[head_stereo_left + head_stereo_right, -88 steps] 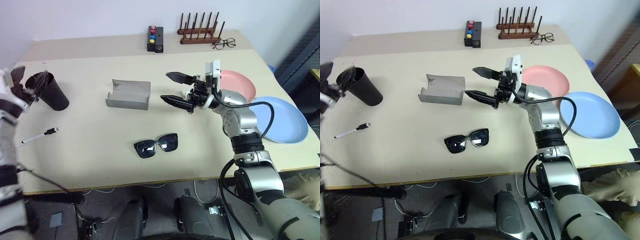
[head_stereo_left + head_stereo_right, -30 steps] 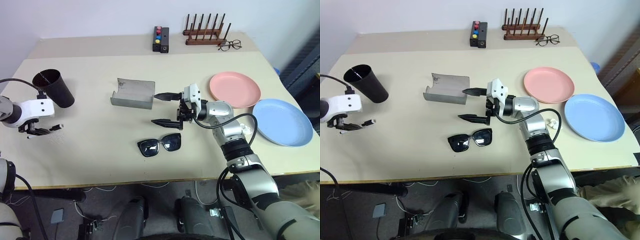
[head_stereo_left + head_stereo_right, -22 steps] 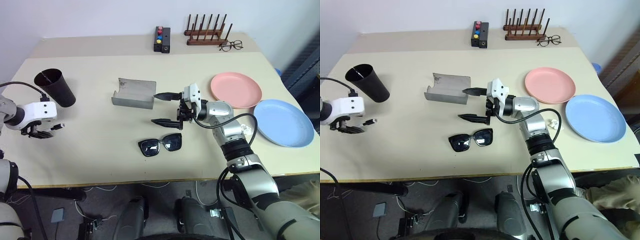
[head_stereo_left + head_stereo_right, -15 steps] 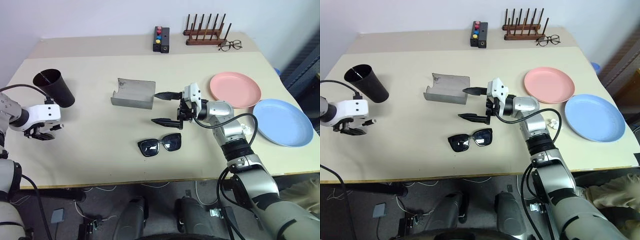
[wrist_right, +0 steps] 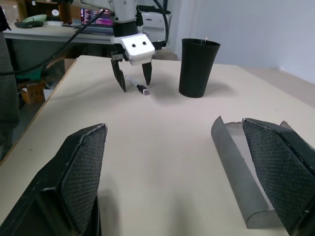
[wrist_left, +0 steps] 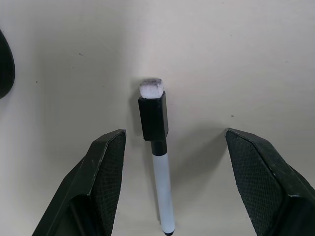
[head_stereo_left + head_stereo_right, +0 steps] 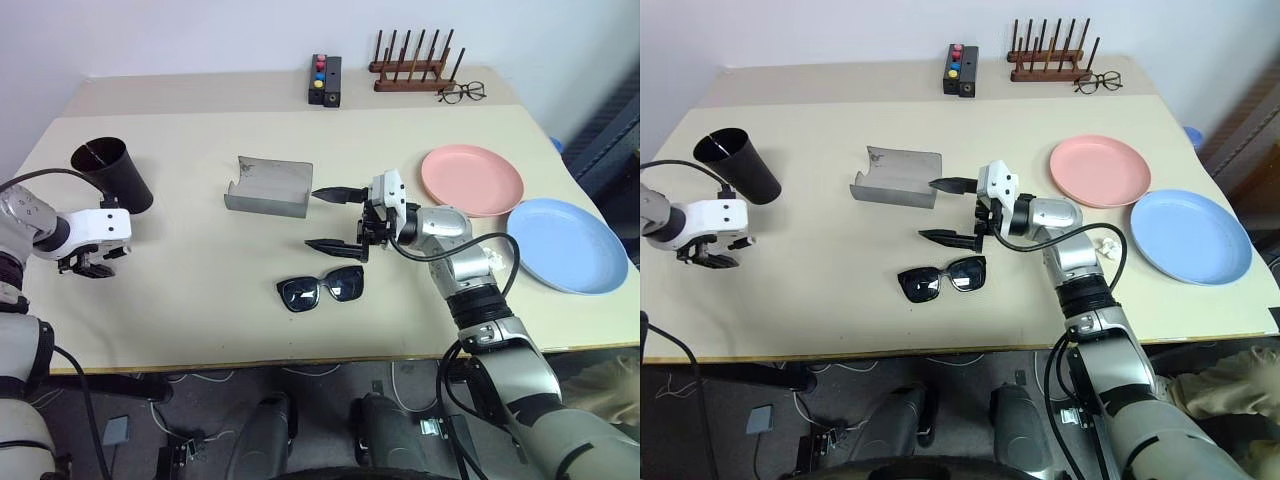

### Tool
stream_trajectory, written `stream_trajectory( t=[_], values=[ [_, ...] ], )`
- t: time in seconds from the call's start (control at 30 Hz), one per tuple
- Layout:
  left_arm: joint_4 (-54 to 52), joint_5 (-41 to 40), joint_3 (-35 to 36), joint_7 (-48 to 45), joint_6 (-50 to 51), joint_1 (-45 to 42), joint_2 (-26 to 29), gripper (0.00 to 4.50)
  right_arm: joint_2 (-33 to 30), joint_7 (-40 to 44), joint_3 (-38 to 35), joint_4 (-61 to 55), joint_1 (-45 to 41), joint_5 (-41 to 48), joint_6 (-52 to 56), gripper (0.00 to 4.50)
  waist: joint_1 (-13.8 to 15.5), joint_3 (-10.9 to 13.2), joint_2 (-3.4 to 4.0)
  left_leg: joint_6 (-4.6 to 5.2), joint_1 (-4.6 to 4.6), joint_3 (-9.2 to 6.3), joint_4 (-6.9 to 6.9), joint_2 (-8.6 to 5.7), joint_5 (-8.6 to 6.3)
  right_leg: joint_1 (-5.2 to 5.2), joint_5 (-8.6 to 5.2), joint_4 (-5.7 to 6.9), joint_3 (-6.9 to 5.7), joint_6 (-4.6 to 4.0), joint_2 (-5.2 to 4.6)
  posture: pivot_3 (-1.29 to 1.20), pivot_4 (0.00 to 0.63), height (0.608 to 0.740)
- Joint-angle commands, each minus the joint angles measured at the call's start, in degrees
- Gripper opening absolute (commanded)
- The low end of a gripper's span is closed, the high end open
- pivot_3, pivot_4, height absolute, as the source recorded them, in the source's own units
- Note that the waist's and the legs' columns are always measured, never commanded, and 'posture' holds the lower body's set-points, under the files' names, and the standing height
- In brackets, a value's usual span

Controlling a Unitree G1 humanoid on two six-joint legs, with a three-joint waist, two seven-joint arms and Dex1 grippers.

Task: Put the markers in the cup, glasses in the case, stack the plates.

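One thin white marker (image 6: 161, 169) with a black cap lies flat on the beige table (image 7: 200, 300), capped end apparently toward the tall black plastic cup (image 7: 112, 175), between the left gripper's (image 6: 172, 182) spread fingers, untouched. Right gripper (image 7: 330, 218) gapes wide, empty.

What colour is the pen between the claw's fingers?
White with a black cap, the marker shows best in the left wrist view.

No words, numbers, brand names or signs can be read anywhere. The marker (image 6: 159, 162), cup (image 7: 111, 174), case (image 7: 268, 186) and plates (image 7: 471, 178) all look plain and unmarked.
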Motion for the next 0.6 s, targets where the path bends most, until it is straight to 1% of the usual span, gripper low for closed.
stream_trajectory(
  t=[0.03,0.13,0.17,0.23,0.37,0.6],
  values=[
    [0.67,1.49,-1.04,1.02,1.10,-1.36,0.09,3.25,-0.14,-0.75,-1.06,-3.37,0.38,1.49,0.48,4.50,-0.01,0.00,0.00,0.00,0.00,-0.01,0.02,0.00,0.00,0.00,0.00,0.03,0.00,0.00,0.00,0.00,0.150,0.740],
    [0.71,2.29,-1.85,0.90,1.68,-1.83,0.11,3.25,-0.06,-1.18,-1.07,-4.05,0.85,1.52,0.79,4.50,-0.08,0.00,0.00,0.00,0.00,-0.01,0.07,0.00,0.00,0.00,0.00,0.06,0.00,0.00,0.01,0.00,0.150,0.740],
    [0.70,2.59,-2.13,0.96,1.79,-1.98,0.11,3.02,-0.07,-1.30,-1.12,-4.06,0.90,1.52,0.80,4.50,-0.09,0.00,0.00,0.00,0.00,-0.02,0.07,0.00,0.00,0.00,0.00,0.06,0.00,0.00,0.01,0.00,0.150,0.740],
    [0.71,3.08,-2.47,0.81,2.02,-2.14,0.21,2.41,-0.01,-1.58,-1.15,-4.12,0.95,1.54,0.84,4.50,-0.17,0.00,0.00,0.00,0.00,-0.01,0.07,-0.01,0.00,0.00,-0.01,0.06,0.00,0.00,0.01,0.00,0.150,0.740],
    [-0.03,3.12,-2.63,-0.18,2.47,-2.02,0.31,0.49,-0.23,-1.64,-1.28,-3.90,0.89,1.71,0.75,4.50,-0.17,0.01,-0.01,0.00,0.00,-0.02,0.07,0.00,0.00,-0.01,-0.01,0.07,0.00,0.01,0.01,0.00,0.150,0.740],
    [-3.58,0.85,-0.97,-1.73,2.09,0.50,1.48,0.49,-0.19,-1.71,-1.25,-2.45,0.10,1.63,-0.01,4.50,-0.16,0.01,-0.03,0.00,0.00,-0.02,0.08,0.00,0.00,-0.01,-0.01,0.06,0.01,0.01,0.00,0.00,0.150,0.740]
  ],
)
